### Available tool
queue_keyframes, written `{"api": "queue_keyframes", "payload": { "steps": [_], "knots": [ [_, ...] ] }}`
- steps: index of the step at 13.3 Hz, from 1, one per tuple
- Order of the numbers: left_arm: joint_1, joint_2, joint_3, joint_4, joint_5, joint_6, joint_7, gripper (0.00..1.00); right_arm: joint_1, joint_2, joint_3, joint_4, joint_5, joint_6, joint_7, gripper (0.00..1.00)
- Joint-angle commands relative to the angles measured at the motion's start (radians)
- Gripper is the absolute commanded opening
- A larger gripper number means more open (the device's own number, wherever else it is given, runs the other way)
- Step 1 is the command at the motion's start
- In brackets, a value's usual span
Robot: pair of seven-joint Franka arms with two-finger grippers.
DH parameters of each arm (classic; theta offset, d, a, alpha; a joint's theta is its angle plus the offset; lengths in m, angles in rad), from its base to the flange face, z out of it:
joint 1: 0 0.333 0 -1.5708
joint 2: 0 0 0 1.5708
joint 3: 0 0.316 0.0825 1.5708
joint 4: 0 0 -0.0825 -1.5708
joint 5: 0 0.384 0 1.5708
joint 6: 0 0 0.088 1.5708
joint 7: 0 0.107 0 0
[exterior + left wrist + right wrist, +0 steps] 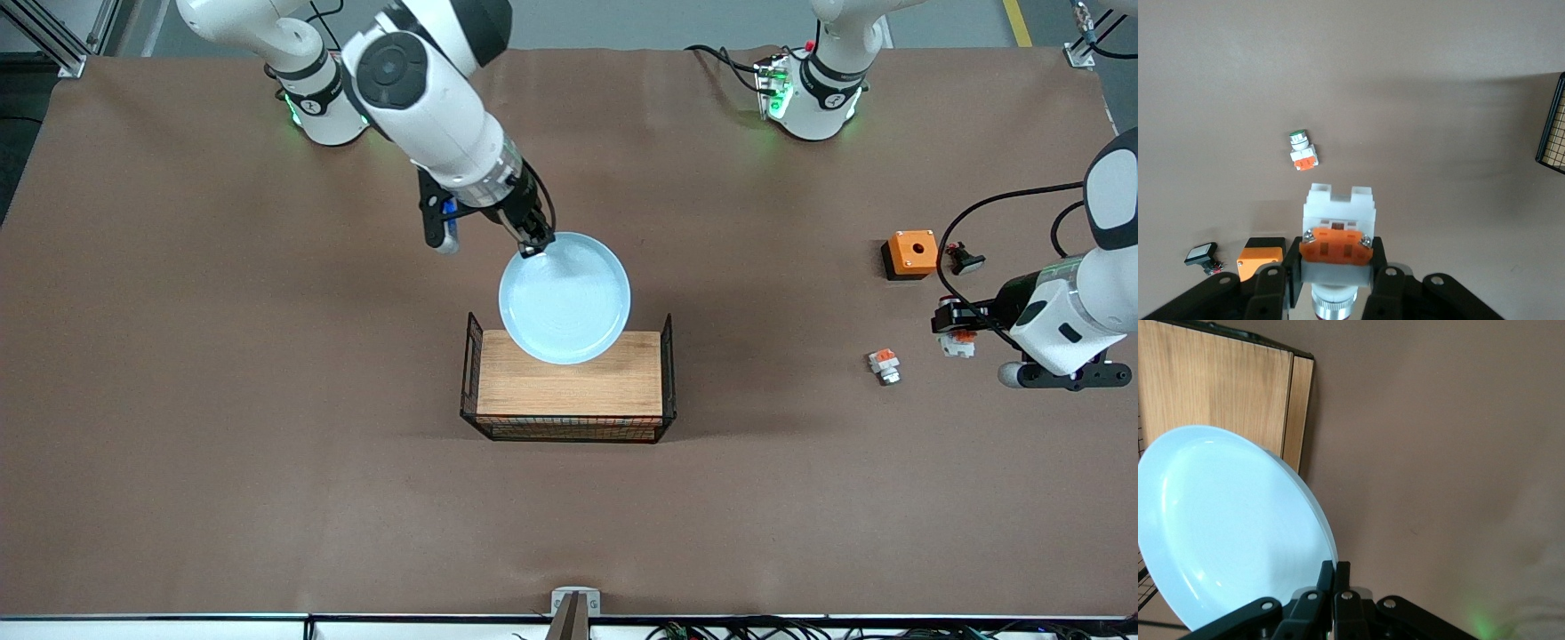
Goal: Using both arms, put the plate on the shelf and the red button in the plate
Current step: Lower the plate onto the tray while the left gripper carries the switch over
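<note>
My right gripper (536, 244) (1341, 577) is shut on the rim of the pale blue plate (564, 298) (1231, 527). The plate hangs tilted over the farther edge of the wooden board (569, 387) (1218, 393). My left gripper (953, 331) (1336, 267) is shut on the red button (958, 342) (1338, 230). It holds the button above the bare table mat at the left arm's end. The button's white body and orange-red block point away from the wrist, and its silver end sits between the fingers.
The board lies in a black wire basket (669, 373) (1553, 127) mid-table. A look-alike white and orange piece (884, 364) (1303, 150) lies on the mat by the left gripper. An orange square box (911, 253) (1261, 259) and a small black switch part (965, 260) (1200, 253) sit farther from the camera.
</note>
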Motion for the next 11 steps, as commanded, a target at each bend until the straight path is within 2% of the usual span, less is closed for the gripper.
{"api": "queue_keyframes", "payload": {
  "steps": [1,7,11],
  "knots": [
    [0.003,-0.013,-0.006,0.007,0.001,-0.020,-0.011,0.00,0.028,0.045,-0.013,0.014,-0.057,0.026,0.045,0.00],
    [-0.010,-0.010,-0.014,0.007,-0.001,-0.011,-0.018,0.00,0.028,0.124,-0.013,0.015,-0.061,0.135,0.038,0.00],
    [-0.010,-0.012,-0.060,0.027,-0.001,-0.011,-0.084,0.00,0.025,0.157,-0.015,0.017,-0.063,0.179,0.035,0.00]
  ]
}}
